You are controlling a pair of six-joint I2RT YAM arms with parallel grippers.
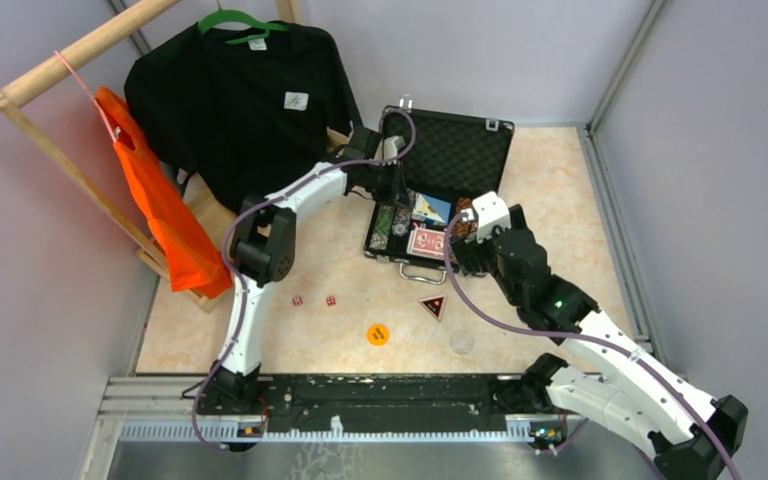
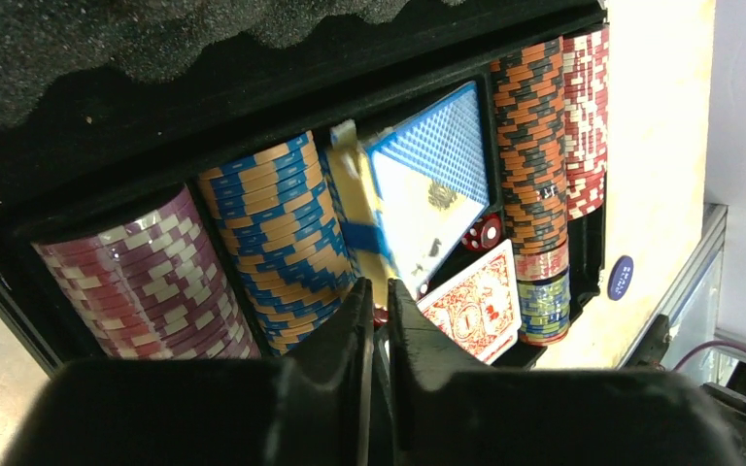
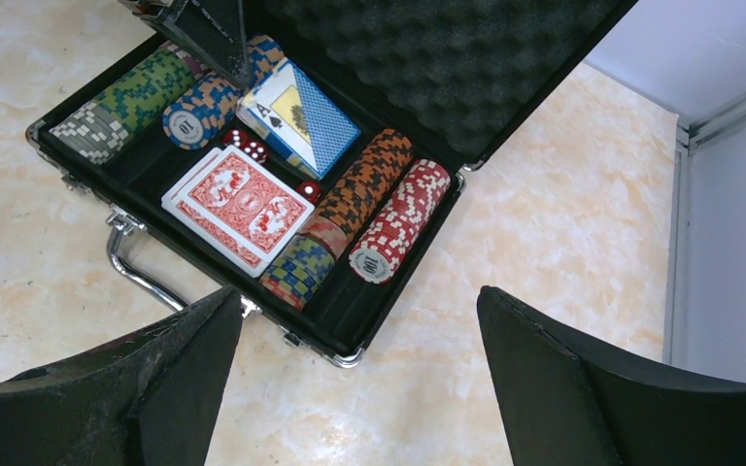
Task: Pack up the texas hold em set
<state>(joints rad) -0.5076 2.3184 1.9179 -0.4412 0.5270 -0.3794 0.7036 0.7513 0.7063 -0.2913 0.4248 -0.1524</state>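
The black case [image 1: 460,150] lies open with its foam lid up. It holds striped chips [image 3: 369,194], a red-backed deck [image 3: 238,207], a blue deck [image 3: 301,116] and red dice [image 3: 243,144]. My left gripper [image 1: 397,190] hangs over the case's left half, its jaws pressed together above the chips [image 2: 272,214]; a red spot shows just past its tips [image 2: 377,291]. My right gripper [image 3: 359,301] is open and empty above the case's right front corner. On the table lie two red dice [image 1: 298,300], an orange round token [image 1: 378,334] and a triangular token [image 1: 433,306].
A black T-shirt [image 1: 250,100] on a green hanger and an orange bag [image 1: 165,210] hang on a wooden rack at the back left. A clear disc [image 1: 461,342] lies near the right arm. A blue round token [image 2: 621,277] lies on the table beside the case. Grey walls enclose the table.
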